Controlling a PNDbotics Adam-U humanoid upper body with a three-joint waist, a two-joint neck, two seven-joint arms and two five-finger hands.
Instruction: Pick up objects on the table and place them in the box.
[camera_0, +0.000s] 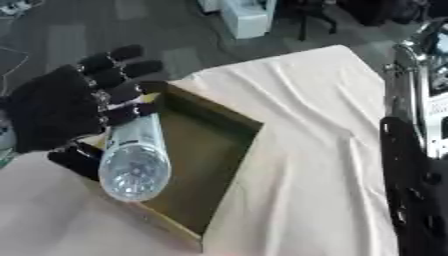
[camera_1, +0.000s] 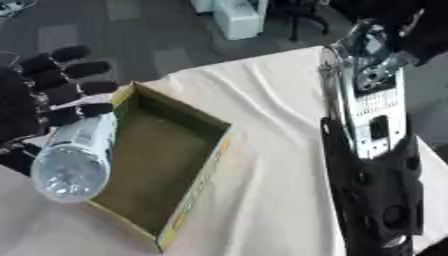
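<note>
Left eye view: left hand (camera_0: 52, 107) fingers nearly straight over bottle (camera_0: 133, 160), above box (camera_0: 214, 150).

The left hand (camera_0: 52, 112) is mostly matte black, with thick, blocky fingers (camera_0: 114, 57) divided into padded segments. The right arm (camera_1: 372, 150) has a silver metal upper section with cut-out openings and a dark slot, joined below to a glossy black casing.

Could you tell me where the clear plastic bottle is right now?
The bottle is at the left of both views, held by the left hand over the left edge of the open box.
</note>
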